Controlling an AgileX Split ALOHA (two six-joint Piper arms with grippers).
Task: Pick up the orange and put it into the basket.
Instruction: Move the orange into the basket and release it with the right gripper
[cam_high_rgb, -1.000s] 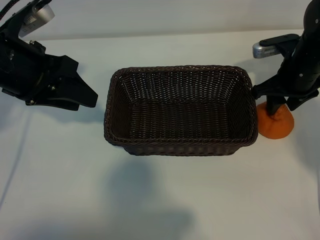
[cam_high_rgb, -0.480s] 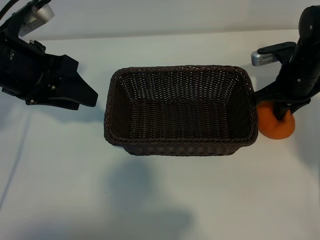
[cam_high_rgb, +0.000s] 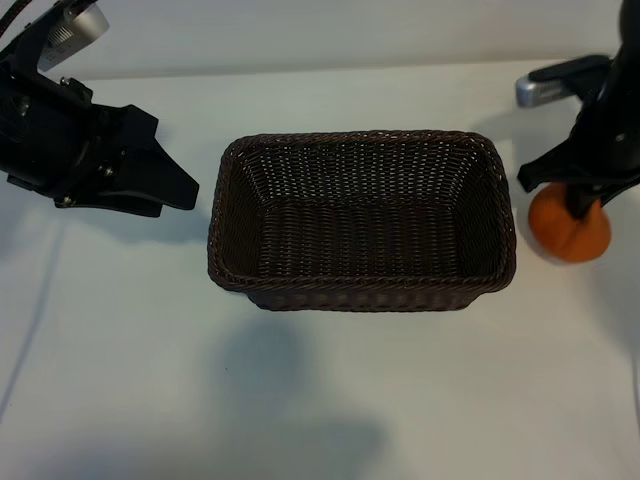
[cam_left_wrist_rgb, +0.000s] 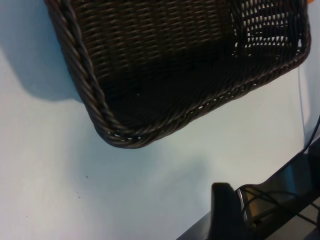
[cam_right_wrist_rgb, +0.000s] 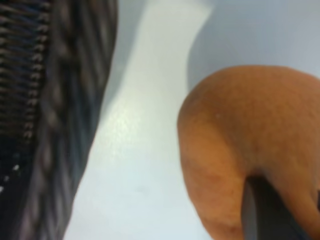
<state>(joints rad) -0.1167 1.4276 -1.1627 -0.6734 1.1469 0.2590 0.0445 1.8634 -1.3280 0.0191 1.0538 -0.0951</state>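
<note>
The orange (cam_high_rgb: 566, 232) is off the basket's right end, a small gap from its wall. My right gripper (cam_high_rgb: 581, 203) comes down on it from above and is shut on its top; in the right wrist view a dark finger (cam_right_wrist_rgb: 262, 212) presses into the orange (cam_right_wrist_rgb: 235, 130). Whether the fruit touches the table I cannot tell. The dark-brown wicker basket (cam_high_rgb: 360, 297) stands in the middle with nothing inside. My left gripper (cam_high_rgb: 180, 188) hangs parked to the basket's left, open and holding nothing; one of its fingers (cam_left_wrist_rgb: 226, 210) shows in the left wrist view, off the basket's rounded corner (cam_left_wrist_rgb: 102, 117).
The white table (cam_high_rgb: 300, 400) runs bare in front of the basket and between the basket and the left arm. The right arm's camera housing (cam_high_rgb: 545, 88) sticks out above the orange. The basket's woven wall (cam_right_wrist_rgb: 75, 100) stands close beside the fruit.
The right gripper has shut on the orange's top. The orange has shifted right and a little toward the back, away from the basket's wall. The left arm has stayed put.
</note>
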